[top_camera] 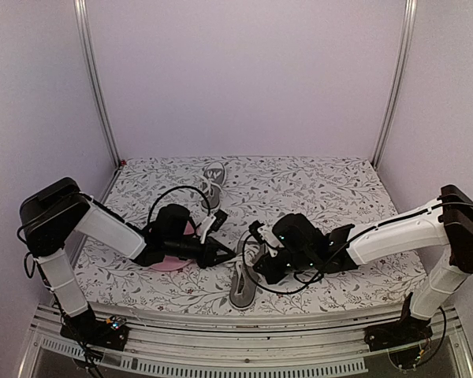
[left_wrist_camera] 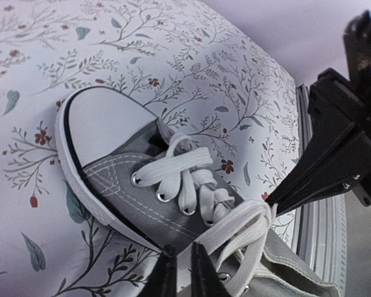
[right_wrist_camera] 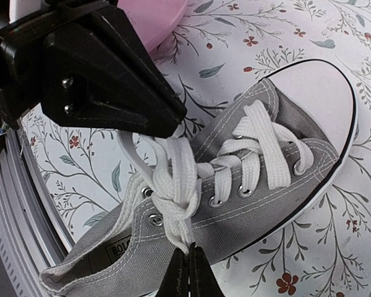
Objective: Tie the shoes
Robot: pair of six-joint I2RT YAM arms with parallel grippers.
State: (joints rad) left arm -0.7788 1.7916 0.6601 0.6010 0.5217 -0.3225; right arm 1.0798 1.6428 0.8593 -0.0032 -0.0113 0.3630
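Near shoe [top_camera: 242, 290] sits on the counter [top_camera: 331, 185] at bottom centre of the top view, between the two claws, heel toward the bottom edge. Far shoe [top_camera: 213, 181] lies well apart, toward the back of the counter.

Right claw [right_wrist_camera: 187, 269] is closed, fingertips pinched together on a strand of the white lace [right_wrist_camera: 173, 182] just below the knot-like bunch over the upper eyelets.

Left claw [left_wrist_camera: 180, 275] is slightly open, tip down at the lace bunch from the opposite side. A loop of lace runs up under it in the right wrist view, but an actual pinch can't be confirmed.

The claw tips are near each other over the shoe's tongue.

Pink plate [top_camera: 169, 264] is partly under the left arm, just beside the near shoe.
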